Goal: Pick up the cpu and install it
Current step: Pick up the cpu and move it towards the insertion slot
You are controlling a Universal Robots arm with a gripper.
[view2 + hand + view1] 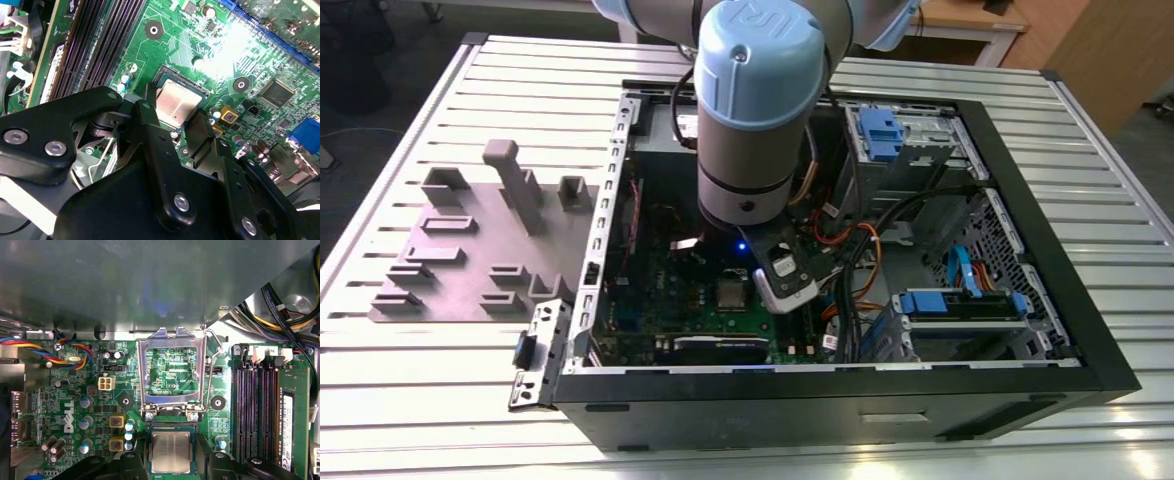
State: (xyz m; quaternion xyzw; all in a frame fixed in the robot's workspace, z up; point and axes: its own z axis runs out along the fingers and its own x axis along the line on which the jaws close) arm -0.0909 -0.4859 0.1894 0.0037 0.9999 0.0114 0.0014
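Observation:
The cpu [171, 452] is a small silvery square lying flat in the socket on the green motherboard [75, 405]; it also appears in the second wrist view [176, 101] and in the exterior view [730, 293]. The silver socket frame [172, 340] stands flipped open beside it. My gripper [172, 466] is at the socket, closed on the chip, with one black finger [146, 112] against each side of it. The cpu is held.
The arm [747, 110] reaches down into the open black computer case [854, 400]. Memory slots [255, 405], bundled cables [854, 230] and blue drive bays [961, 300] crowd the socket. A grey tray with raised blocks [467, 250] lies on the slatted table at the exterior view's left.

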